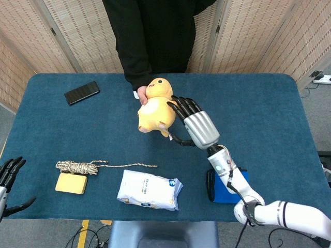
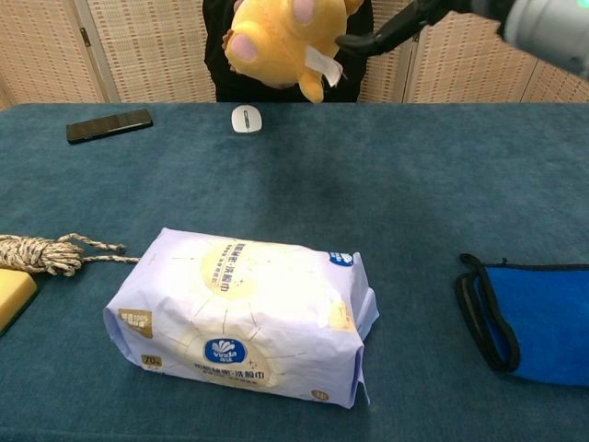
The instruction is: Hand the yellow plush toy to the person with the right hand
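Two hands meet above the blue table (image 1: pixel 269 103): the person (image 1: pixel 155 36) holds the yellow plush toy (image 1: pixel 155 106) in their hand (image 1: pixel 141 96), while the right hand (image 1: pixel 194 121) sits just beside it, fingers spread, holding nothing. Left hand (image 1: pixel 9 178) hangs open at the table's edge.

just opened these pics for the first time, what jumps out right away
The yellow plush toy stands out, held up over the far middle of the blue table in the person's hand. Just right of it, the robot's right hand has its fingers spread. Near the front edge lies a pack of wet wipes.
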`<action>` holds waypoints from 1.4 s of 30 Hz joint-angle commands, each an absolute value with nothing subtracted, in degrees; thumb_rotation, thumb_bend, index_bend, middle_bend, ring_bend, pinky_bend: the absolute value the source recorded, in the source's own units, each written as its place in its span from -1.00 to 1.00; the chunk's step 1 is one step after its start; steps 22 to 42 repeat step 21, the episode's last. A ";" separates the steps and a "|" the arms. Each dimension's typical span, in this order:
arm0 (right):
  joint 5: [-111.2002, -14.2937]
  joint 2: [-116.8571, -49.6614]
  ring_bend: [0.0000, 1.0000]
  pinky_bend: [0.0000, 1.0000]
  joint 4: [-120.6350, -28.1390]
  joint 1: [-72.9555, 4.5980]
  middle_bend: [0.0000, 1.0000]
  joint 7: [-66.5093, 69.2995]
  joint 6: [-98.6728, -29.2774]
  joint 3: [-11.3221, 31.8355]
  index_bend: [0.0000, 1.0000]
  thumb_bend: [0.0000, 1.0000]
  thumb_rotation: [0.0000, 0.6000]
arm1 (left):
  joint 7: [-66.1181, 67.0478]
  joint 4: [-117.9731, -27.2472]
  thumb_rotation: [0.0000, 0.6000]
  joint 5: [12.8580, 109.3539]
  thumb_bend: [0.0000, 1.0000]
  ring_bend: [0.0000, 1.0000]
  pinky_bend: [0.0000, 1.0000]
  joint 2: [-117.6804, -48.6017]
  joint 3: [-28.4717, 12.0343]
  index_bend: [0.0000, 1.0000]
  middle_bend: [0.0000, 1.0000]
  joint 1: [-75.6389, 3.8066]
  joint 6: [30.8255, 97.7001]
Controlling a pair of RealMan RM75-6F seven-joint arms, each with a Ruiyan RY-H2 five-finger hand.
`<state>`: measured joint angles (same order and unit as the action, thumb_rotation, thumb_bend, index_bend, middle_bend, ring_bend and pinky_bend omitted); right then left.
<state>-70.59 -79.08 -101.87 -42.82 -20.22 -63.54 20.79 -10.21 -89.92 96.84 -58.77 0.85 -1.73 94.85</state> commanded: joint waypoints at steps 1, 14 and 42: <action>-76.60 -69.79 -0.94 -0.80 -111.66 -35.36 -1.00 -22.72 -69.81 15.31 -1.00 -0.50 1.00 | -8.70 -90.42 1.00 96.94 -0.60 -0.84 -0.69 -59.18 0.79 -0.95 -0.81 -1.73 94.83; -96.73 -67.05 -0.94 -0.90 -94.54 -11.62 -1.00 -7.84 -91.22 -4.76 -1.00 -0.50 1.00 | -2.07 -91.80 1.00 99.28 -0.60 -0.84 -0.69 -61.01 0.74 -0.95 -0.81 -0.43 98.00; -98.03 -65.69 -0.94 -0.93 -93.89 -9.87 -1.00 -3.75 -92.24 -5.16 -1.00 -0.50 1.00 | -0.13 -91.87 1.00 99.34 -0.60 -0.84 -0.69 -61.74 0.79 -0.95 -0.81 -0.04 98.23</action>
